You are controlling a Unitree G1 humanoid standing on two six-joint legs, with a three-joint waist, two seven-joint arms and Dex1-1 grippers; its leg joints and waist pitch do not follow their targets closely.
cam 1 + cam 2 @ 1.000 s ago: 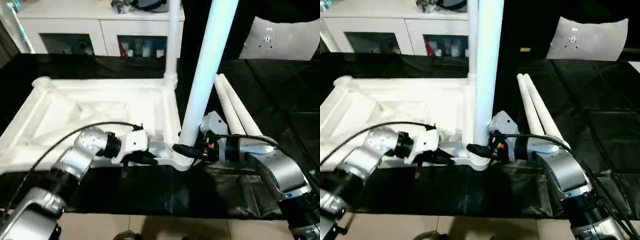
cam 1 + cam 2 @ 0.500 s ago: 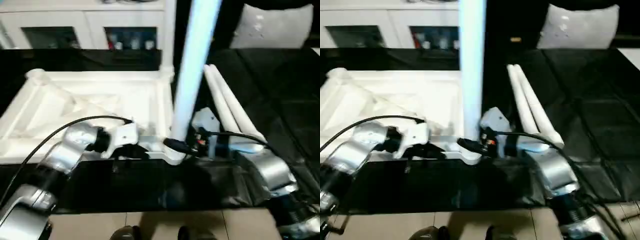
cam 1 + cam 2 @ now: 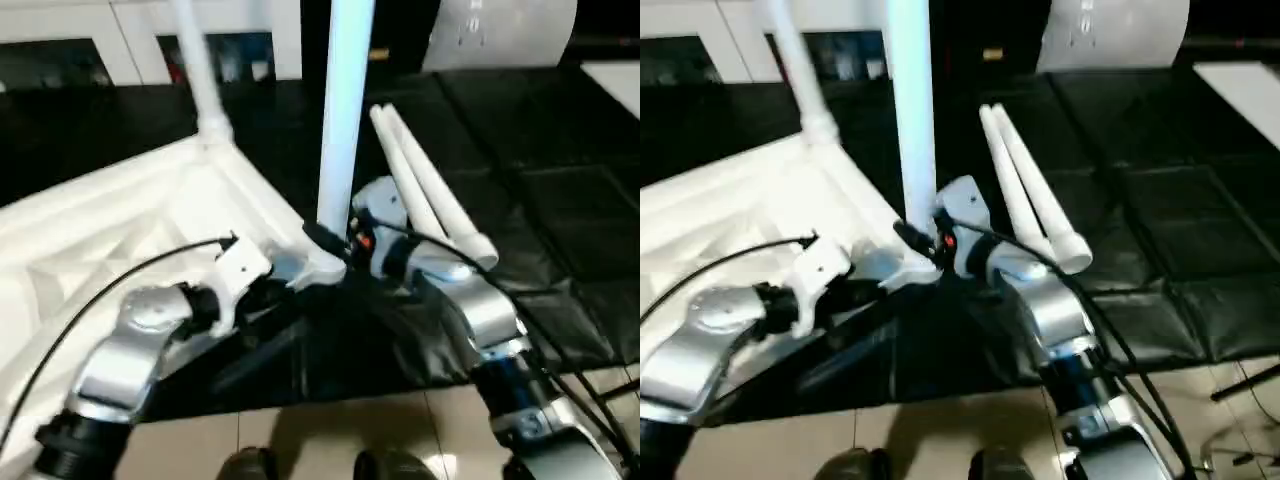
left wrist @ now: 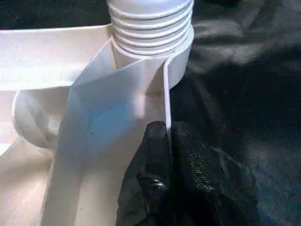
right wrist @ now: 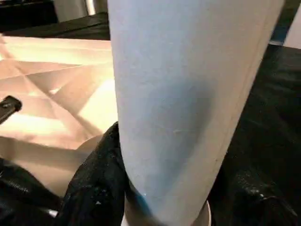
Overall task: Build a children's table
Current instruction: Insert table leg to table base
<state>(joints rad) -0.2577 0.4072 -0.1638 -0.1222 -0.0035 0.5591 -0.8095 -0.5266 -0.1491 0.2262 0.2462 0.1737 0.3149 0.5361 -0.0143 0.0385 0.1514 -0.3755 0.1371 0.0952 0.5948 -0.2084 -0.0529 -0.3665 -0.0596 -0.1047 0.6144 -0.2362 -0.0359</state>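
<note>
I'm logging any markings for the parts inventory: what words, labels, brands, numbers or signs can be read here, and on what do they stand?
None can be read.
The tabletop, the upright leg and the two loose legs show plain white plastic with no print.
A pale sheet behind the work surface bears small dark marks, too blurred to read.
Items on the cabinet shelves are too blurred to read.

My right tool grips a white leg, its black fingers pressed on either side, just above a round socket at the tabletop's ribbed underside.
</note>
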